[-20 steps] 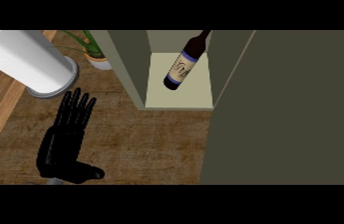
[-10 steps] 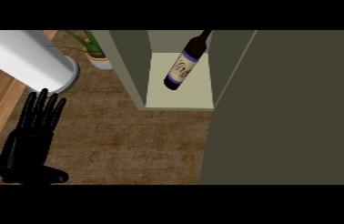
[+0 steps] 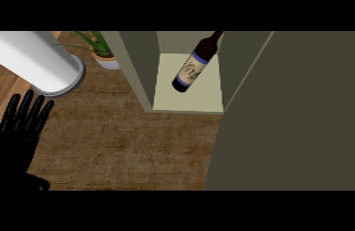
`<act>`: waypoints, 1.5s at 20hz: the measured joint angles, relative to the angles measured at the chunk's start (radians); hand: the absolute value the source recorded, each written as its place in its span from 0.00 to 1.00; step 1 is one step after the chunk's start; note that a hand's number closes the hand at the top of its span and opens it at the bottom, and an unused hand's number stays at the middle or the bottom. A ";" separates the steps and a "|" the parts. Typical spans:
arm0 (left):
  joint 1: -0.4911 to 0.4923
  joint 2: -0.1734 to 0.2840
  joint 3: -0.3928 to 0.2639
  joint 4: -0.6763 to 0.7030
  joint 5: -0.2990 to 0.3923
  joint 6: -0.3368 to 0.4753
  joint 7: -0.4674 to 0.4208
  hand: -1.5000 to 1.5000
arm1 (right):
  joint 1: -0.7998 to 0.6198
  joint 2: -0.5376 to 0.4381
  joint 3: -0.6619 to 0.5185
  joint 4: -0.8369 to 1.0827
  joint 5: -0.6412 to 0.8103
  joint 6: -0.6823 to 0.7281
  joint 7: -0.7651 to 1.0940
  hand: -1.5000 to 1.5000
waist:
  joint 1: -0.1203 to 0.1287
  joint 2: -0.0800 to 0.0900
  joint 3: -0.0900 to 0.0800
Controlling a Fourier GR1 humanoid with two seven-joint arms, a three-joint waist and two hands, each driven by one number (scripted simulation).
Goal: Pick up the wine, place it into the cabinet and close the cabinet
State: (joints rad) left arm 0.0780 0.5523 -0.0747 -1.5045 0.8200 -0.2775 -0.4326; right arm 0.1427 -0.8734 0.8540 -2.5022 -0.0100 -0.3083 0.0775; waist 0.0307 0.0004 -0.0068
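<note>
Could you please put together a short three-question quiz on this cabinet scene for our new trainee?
1. True or false: the wine bottle stands inside the cabinet.
2. Which hand shows? A) left hand B) right
3. Fill in: the cabinet door is ___.

Key: 1 true; 2 A, at the left edge with straight fingers, holding nothing; 3 open.

From my console: wine bottle [image 3: 193,69] stands inside the open cabinet [image 3: 142,70] (door ajar), left robot hand [image 3: 22,127] open above the desk [image 3: 125,145].
</note>
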 measured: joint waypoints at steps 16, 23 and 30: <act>-0.045 0.035 0.030 0.032 0.032 -0.057 0.040 0.00 | -0.322 0.315 -0.100 0.099 -0.086 0.023 0.237 1.00 | 0.057 0.013 -0.003; -0.046 0.045 0.056 0.059 0.044 -0.076 0.046 0.00 | -0.688 0.653 -0.115 0.362 -0.115 -0.042 0.437 1.00 | 0.042 0.006 0.000; -0.022 0.050 0.096 0.080 0.043 -0.099 0.043 0.00 | -1.023 0.831 -0.263 0.712 -0.204 -0.065 0.481 1.00 | 0.014 0.004 0.004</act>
State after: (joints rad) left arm 0.0564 0.6020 0.0213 -1.4242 0.8632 -0.3769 -0.3899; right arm -0.8807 -0.0420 0.5908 -1.7903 -0.2136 -0.3731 0.5583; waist 0.0442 0.0041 -0.0028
